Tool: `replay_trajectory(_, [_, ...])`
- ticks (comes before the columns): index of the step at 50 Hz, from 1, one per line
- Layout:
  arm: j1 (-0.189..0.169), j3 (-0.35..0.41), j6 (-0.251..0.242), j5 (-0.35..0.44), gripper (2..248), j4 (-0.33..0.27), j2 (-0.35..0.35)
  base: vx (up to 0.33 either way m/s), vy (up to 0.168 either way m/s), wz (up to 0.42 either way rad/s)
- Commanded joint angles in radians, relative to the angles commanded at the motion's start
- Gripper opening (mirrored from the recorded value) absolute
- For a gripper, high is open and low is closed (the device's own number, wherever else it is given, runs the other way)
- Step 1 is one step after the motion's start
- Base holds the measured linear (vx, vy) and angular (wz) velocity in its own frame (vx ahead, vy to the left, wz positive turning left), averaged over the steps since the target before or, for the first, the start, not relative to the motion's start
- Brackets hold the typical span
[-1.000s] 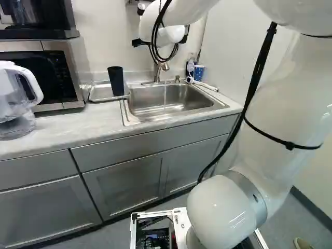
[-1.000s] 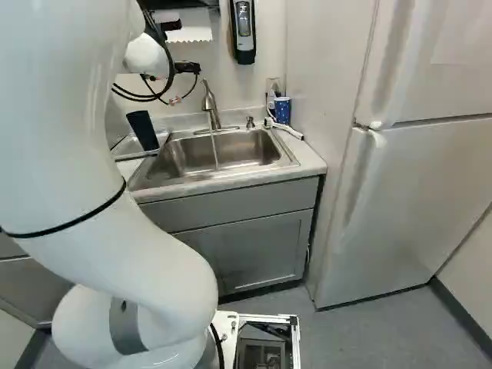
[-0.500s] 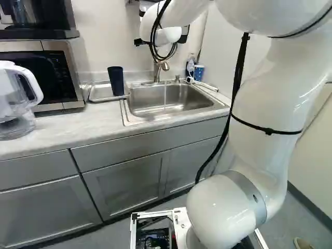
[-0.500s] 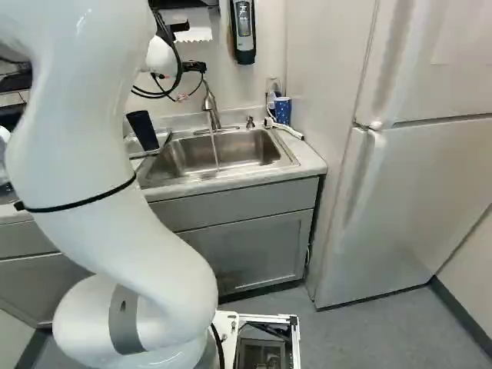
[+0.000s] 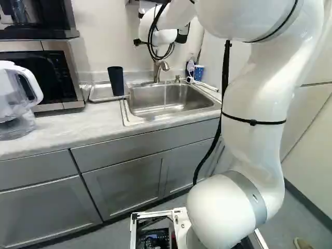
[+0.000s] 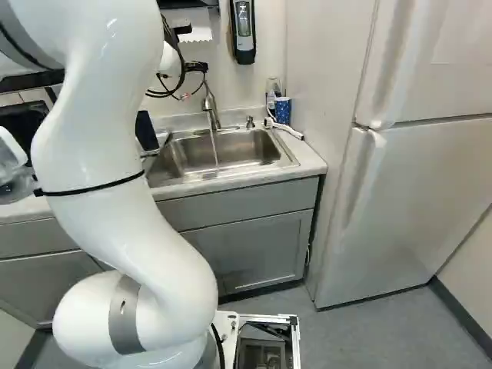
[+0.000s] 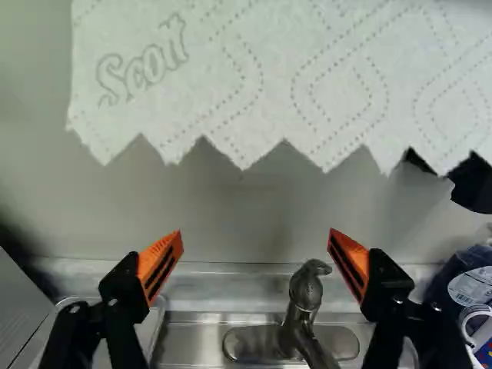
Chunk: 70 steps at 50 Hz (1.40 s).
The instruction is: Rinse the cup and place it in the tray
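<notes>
Gripper (image 5: 182, 35) fingers are wide apart, orange pads (image 7: 161, 263) facing each other, with grey wall between them in the wrist view. It's up by the far wall over the faucet end of the sink, and paper towel (image 7: 269, 77) hangs ahead of it.

Dark cup (image 5: 116, 81) stands upright on the metal tray (image 5: 94, 98), left of the sink. Arm (image 5: 251, 104) partly covers that cup in the right base view.

Faucet (image 6: 209, 104) is on the far side of the sink (image 6: 181, 178), and a thin stream of water (image 6: 214, 147) falls from it into the basin. Wrist view puts the faucet head low between the fingers, nearer one of them; the tray shows beside the other.

Soap pump (image 6: 250, 122) is just right of the faucet. Patterned blue cup (image 6: 283, 111) is at the far right corner of the counter, beside a bottle (image 7: 467, 284), with a white cable (image 6: 286, 128) just in front. Soap dispenser (image 6: 244, 34) is on the wall above.

Left end of the counter (image 5: 67, 127): microwave (image 5: 59, 78) at the back, clear pitcher (image 5: 14, 101) nearer. Fridge (image 6: 407, 200) stands right of the sink cabinet (image 6: 250, 246).
</notes>
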Motion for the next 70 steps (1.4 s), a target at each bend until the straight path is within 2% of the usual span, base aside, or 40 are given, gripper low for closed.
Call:
replay_trajectory(20, [-0.005, -0.035, 0.000, -0.006, 247, 0.000, -0.031, 0.000, 0.000, 0.000])
replay_trajectory(70, [-0.005, -0.034, 0.000, -0.050, 247, 0.000, -0.030, 0.000, 0.000, 0.000])
